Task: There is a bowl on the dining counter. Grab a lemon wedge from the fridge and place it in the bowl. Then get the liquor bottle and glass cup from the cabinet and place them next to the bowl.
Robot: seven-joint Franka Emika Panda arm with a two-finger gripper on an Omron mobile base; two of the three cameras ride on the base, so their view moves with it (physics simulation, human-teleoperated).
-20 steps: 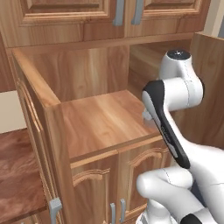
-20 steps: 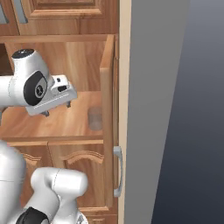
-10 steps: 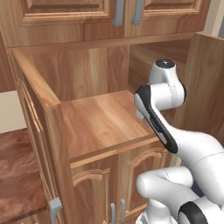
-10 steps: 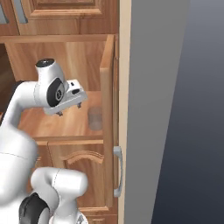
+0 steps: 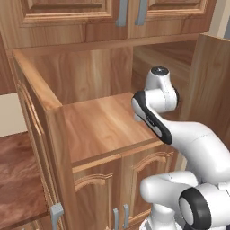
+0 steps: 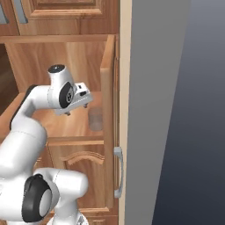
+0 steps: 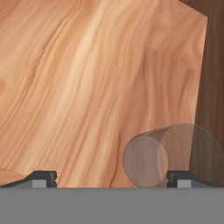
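On shelf (image 6: 66,125), faint glass cup (image 6: 95,119) beside open claw (image 6: 78,109).

The wooden shelf (image 6: 66,125) inside the open cabinet lies broad and bare to the left of the glass cup (image 6: 95,118), so there is wide room on that side. The cup stands upright near the shelf's right end, close beside the open cabinet door (image 6: 107,92), which walls off that flank. Just left of the cup and above the shelf hangs the gripper (image 6: 76,108), jaws spread wide. In the hand view the cup (image 7: 168,154) straddles the right fingertip (image 7: 185,178).
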